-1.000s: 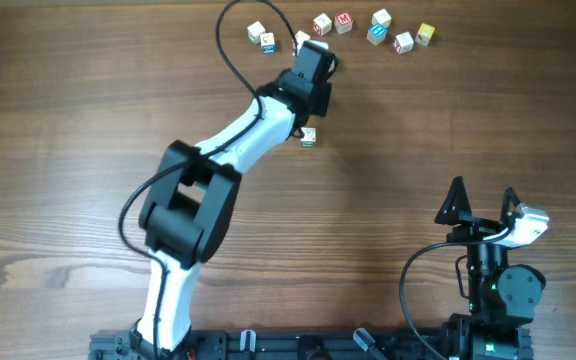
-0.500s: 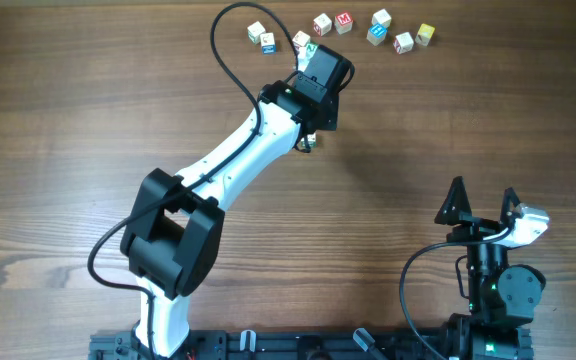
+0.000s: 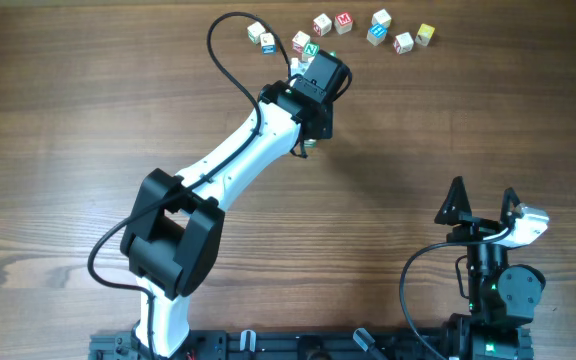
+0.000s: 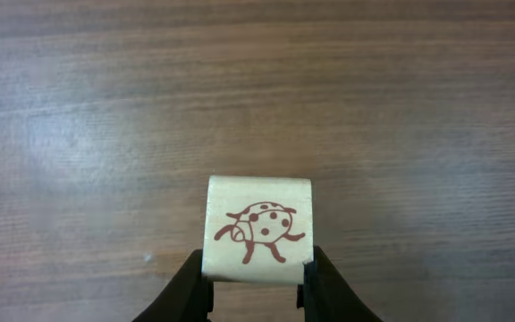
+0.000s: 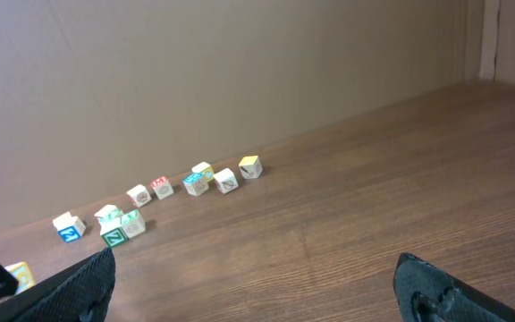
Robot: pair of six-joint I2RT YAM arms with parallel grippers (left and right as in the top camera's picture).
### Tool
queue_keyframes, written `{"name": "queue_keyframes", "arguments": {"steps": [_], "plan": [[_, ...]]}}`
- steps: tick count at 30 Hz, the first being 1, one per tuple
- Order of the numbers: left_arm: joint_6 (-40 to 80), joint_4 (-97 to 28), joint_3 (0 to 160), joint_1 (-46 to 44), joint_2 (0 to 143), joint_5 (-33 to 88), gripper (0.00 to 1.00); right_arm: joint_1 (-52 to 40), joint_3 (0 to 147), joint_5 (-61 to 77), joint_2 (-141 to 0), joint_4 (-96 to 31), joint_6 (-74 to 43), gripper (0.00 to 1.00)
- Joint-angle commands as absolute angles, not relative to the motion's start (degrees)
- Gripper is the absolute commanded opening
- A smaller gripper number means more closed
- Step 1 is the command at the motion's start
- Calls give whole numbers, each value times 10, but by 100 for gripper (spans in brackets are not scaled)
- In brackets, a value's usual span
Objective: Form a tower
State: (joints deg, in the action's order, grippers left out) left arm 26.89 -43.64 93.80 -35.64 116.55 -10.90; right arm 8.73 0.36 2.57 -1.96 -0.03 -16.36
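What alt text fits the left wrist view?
A pale wooden cube with a red ladybug drawing on its face is gripped between the black fingers of the left gripper at bottom centre. The brown wood-grain table fills the rest of the frame.

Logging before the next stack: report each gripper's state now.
Left gripper: closed on the ladybug cube.
Right gripper: open, holding nothing.

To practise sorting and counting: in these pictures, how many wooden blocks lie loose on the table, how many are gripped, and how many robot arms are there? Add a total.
10 loose blocks, counting those in plain sight from overhead
1 held block, in the left gripper
2 robot arms: left arm, right arm
Total: 13
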Motion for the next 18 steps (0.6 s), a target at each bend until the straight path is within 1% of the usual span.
{"name": "queue_keyframes", "arguments": {"steps": [1, 6, 9, 11, 13, 18], "plan": [[297, -448, 940, -360, 1153, -114, 17, 90, 3, 31, -19, 1, -156, 100], [308, -432, 940, -362, 1155, -114, 17, 90, 3, 31, -19, 1, -156, 99], [307, -415, 940, -364, 1161, -115, 16, 90, 3, 31, -19, 1, -156, 100], [309, -409, 938, -367, 1168, -115, 13, 90, 3, 31, -19, 1, -156, 100], [310, -409, 936, -371, 1171, -115, 13, 90, 3, 31, -19, 1, -156, 100], [342, -407, 929, -392, 1171, -187, 13, 90, 3, 31, -19, 1, -156, 100]]}}
